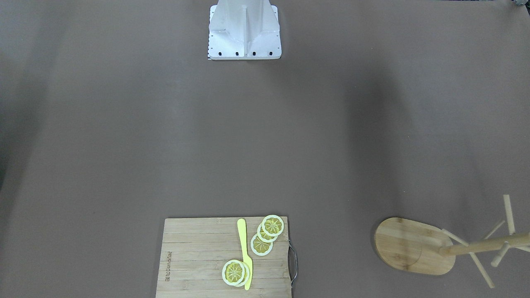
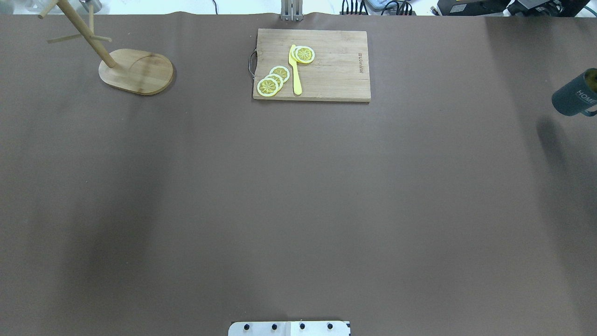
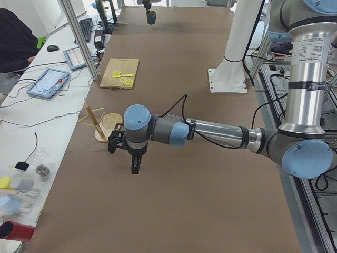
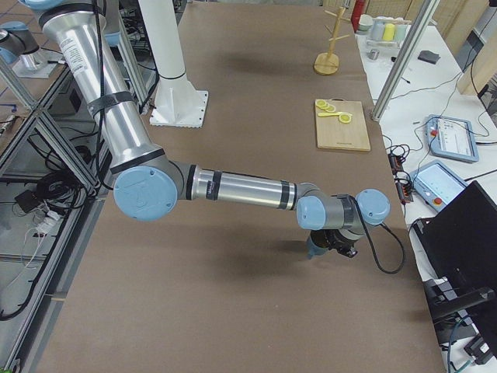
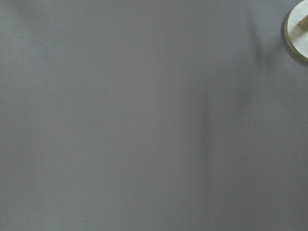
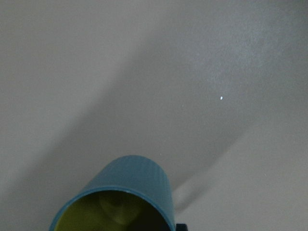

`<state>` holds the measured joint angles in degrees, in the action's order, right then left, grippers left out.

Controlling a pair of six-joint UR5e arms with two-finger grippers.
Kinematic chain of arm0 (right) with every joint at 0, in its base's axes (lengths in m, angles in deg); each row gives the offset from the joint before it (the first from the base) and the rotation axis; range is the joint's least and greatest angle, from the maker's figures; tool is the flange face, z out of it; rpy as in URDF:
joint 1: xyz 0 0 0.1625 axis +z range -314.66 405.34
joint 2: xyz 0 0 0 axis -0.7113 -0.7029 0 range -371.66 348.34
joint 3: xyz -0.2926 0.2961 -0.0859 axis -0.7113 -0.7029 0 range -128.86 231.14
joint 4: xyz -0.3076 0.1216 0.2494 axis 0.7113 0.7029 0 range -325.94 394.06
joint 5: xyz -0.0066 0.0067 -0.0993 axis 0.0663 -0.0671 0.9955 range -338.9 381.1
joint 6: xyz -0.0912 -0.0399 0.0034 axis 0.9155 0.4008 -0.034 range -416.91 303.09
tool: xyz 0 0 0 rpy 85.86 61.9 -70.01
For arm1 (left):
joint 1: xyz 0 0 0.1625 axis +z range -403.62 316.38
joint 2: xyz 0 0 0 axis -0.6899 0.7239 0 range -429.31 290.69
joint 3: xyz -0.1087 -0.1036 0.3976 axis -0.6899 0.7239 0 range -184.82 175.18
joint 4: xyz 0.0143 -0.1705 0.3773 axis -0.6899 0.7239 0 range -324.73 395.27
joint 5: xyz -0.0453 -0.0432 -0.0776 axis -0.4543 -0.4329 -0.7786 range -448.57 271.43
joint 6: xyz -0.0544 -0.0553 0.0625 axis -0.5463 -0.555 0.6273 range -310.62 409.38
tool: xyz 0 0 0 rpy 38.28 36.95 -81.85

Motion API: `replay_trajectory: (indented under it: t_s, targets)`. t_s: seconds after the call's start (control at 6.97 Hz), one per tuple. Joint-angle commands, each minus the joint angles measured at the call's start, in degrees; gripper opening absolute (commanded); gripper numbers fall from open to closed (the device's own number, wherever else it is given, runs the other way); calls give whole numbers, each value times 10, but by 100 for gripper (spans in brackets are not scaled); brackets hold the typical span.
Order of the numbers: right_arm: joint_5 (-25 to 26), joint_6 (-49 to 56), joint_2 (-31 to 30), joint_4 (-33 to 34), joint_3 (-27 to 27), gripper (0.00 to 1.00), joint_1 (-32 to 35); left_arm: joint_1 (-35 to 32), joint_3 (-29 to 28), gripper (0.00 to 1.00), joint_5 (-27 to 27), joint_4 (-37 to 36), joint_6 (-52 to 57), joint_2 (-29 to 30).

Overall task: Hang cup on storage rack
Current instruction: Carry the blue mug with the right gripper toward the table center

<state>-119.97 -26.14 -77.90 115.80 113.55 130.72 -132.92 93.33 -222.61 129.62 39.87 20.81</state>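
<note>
The cup [image 2: 574,97], dark teal-grey with "HOME" on its wall and a yellow inside, is at the table's far right edge. It fills the bottom of the right wrist view [image 6: 122,192], where a dark fingertip shows. My right gripper [image 4: 335,242] is shut on the cup [image 4: 314,249] and holds it above the table. The storage rack [image 2: 135,70] stands at the far left corner and also shows in the front view [image 1: 414,246]. My left gripper [image 3: 135,161] hangs over the table close to the rack [image 3: 97,124]; I cannot tell its state.
A bamboo cutting board [image 2: 326,65] with lemon slices [image 2: 273,80] and a yellow knife [image 2: 295,70] lies at the far middle of the table. The robot's white base [image 1: 244,31] is at the near edge. Tablets and cables lie on a side bench [image 3: 50,81].
</note>
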Motion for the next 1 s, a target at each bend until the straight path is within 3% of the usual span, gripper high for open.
replay_trajectory:
  t_s: [0.0, 0.43, 0.86]
  targets:
    - [-12, -246, 1, 1, 98, 0, -2, 0, 3, 98, -5, -3, -1, 3]
    - [9, -597, -5, 11, 249, 0, -92, -1, -1, 98, -39, -1, -1, 2]
    - [103, -955, 2, 12, 377, 0, -214, -1, -3, 98, -39, 1, -1, 2]
